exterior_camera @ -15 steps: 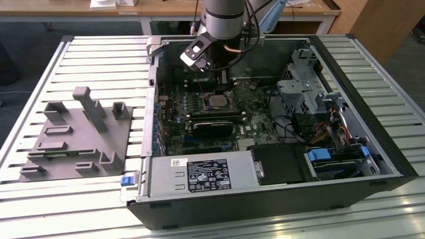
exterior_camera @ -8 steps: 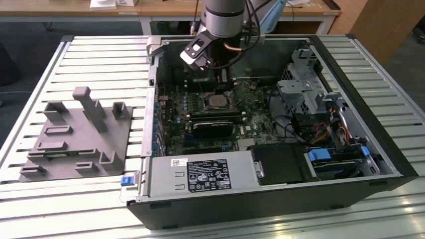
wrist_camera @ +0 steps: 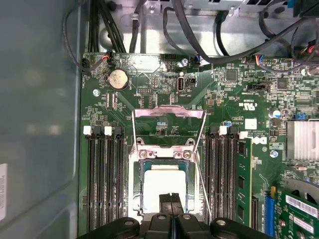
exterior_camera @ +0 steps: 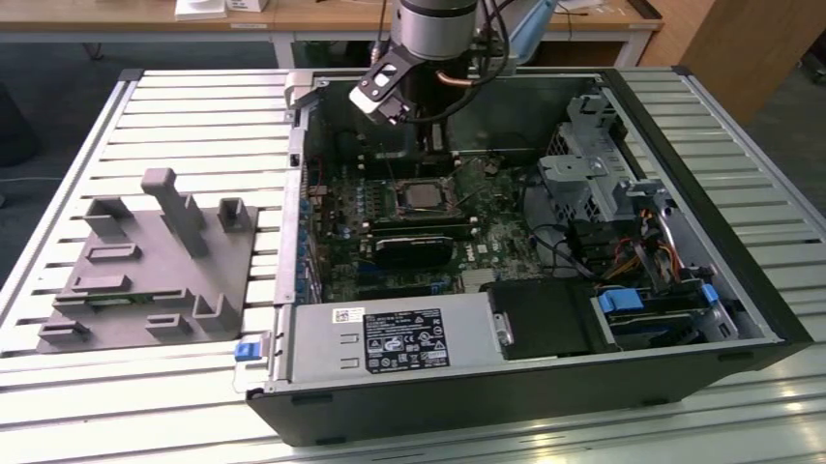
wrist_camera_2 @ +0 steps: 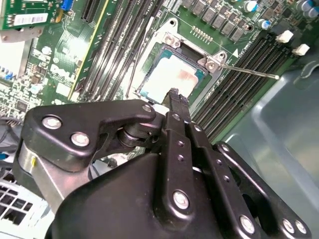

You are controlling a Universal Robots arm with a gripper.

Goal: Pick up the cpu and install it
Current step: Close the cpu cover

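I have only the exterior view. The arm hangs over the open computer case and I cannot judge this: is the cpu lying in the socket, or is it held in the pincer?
Observer: In both wrist views the cpu lies flat inside the socket. It is not in the pincer.
Operator: Is the pincer open above it?
Observer: No. In the first wrist view its two fingers are pressed together, with nothing between them.
Operator: And is the socket's metal cover down?
Observer: No. The load frame stands open, tilted away from the cpu.
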